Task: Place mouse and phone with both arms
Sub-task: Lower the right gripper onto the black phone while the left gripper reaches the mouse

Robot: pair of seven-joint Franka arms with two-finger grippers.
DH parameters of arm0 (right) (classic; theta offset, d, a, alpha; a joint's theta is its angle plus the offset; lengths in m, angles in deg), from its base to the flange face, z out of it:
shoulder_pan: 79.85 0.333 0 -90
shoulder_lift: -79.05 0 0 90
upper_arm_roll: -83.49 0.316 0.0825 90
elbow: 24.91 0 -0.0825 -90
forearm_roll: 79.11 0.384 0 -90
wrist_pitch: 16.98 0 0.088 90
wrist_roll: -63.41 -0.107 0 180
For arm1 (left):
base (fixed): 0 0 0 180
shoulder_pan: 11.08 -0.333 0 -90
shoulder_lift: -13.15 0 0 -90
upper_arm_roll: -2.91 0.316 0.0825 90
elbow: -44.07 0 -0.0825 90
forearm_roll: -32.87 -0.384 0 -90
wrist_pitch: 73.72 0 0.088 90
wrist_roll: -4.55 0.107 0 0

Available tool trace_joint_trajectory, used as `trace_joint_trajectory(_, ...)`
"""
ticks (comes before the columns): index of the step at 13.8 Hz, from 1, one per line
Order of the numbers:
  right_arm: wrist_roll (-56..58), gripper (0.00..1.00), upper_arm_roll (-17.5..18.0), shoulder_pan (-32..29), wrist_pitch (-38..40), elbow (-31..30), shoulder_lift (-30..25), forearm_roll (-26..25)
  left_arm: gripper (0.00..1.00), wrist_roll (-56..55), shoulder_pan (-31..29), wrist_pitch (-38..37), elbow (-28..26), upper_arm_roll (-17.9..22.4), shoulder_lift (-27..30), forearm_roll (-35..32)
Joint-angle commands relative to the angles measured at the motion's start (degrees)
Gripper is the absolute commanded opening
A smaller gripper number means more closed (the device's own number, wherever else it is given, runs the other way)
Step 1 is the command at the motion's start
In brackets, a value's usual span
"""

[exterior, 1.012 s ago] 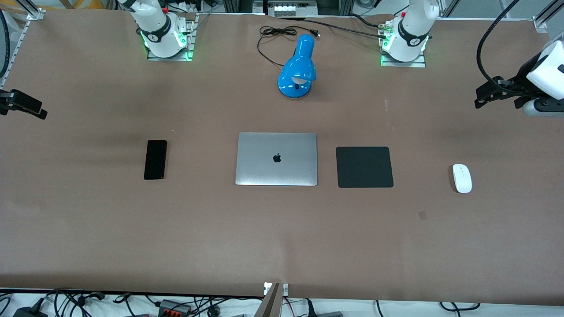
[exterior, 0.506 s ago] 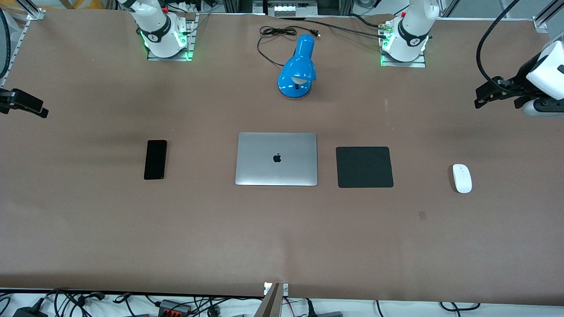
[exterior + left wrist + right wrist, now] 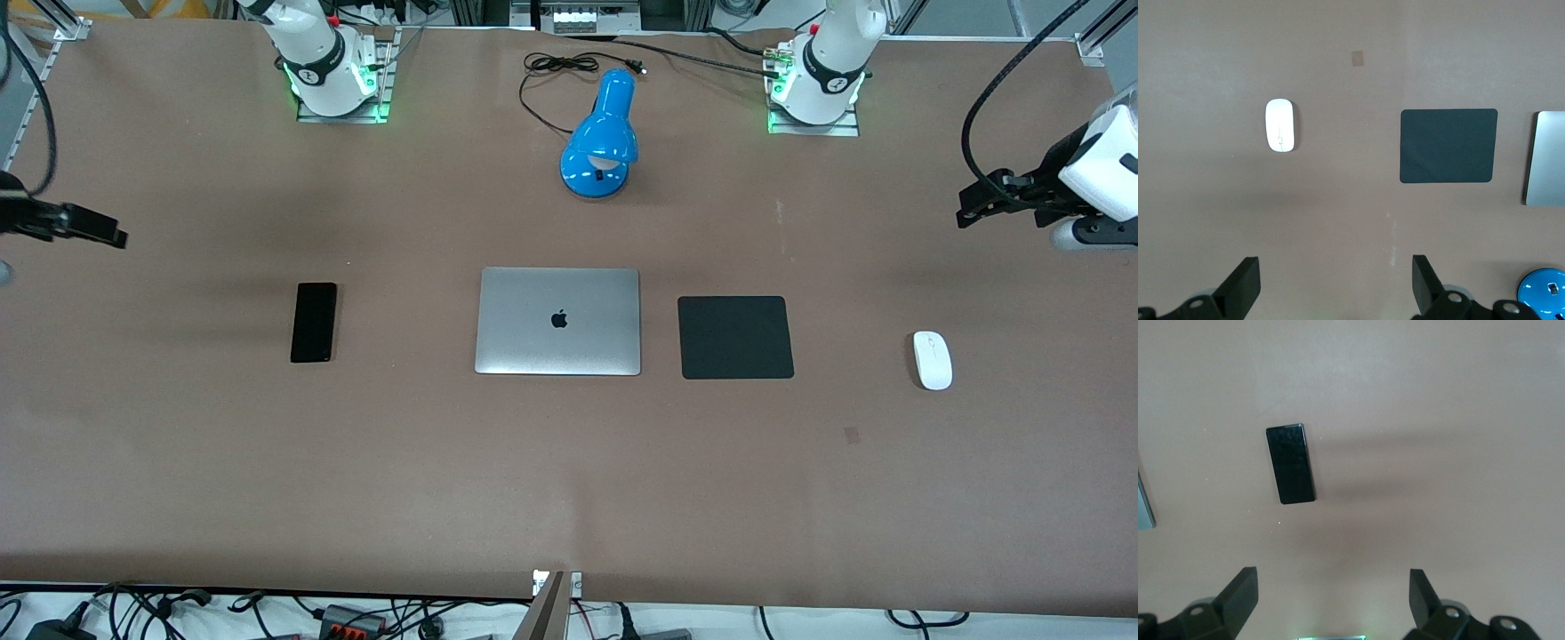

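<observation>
The white mouse (image 3: 933, 360) lies on the brown table toward the left arm's end; it also shows in the left wrist view (image 3: 1280, 125). The black phone (image 3: 314, 322) lies flat toward the right arm's end and shows in the right wrist view (image 3: 1291, 463). My left gripper (image 3: 978, 201) hangs open and empty high over the table's end, above bare table short of the mouse (image 3: 1336, 283). My right gripper (image 3: 93, 233) (image 3: 1333, 600) hangs open and empty high over the other end, short of the phone.
A closed silver laptop (image 3: 558, 321) lies mid-table, with a square black mouse pad (image 3: 735, 337) beside it toward the mouse. A blue desk lamp (image 3: 602, 138) and its cable (image 3: 556, 67) stand between the arm bases.
My right gripper has moved in over the table toward the phone. My left gripper has shifted slightly. Mouse and phone have not moved.
</observation>
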Motion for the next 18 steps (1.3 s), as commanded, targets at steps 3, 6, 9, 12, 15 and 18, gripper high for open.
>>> trace_joint_trajectory(3,0.03,1.0,0.32,2.17,-0.29,1.53,7.85,2.76,1.0,0.58,-2.44,-0.76,2.6,-0.05,-11.19,-1.08)
trace_joint_trajectory(6,-0.15,1.0,0.23,1.91,-2.57,1.53,12.42,2.76,1.0,0.58,-3.67,0.9,8.22,0.04,-19.36,-1.78)
trace_joint_trajectory(9,0.64,1.0,0.14,1.56,-4.07,1.53,15.94,2.85,1.0,4.43,-5.78,16.68,3.86,-0.14,-21.57,-7.67)
trace_joint_trajectory(12,0.47,1.0,0.14,1.91,-7.67,1.53,18.05,3.98,1.0,5.15,-8.85,30.31,-5.1,-0.14,-22.54,-7.76)
trace_joint_trajectory(15,0.64,1.0,0.14,1.82,-9.52,1.53,19.29,3.82,1.0,5.24,-10.35,48.14,-16.78,-0.14,-22.63,-7.76)
trace_joint_trajectory(18,0.64,1.0,0.23,2.52,-9.96,0.75,20.52,3.82,1.0,7.68,-12.63,59.96,-21.48,-0.14,-25.61,-7.77)
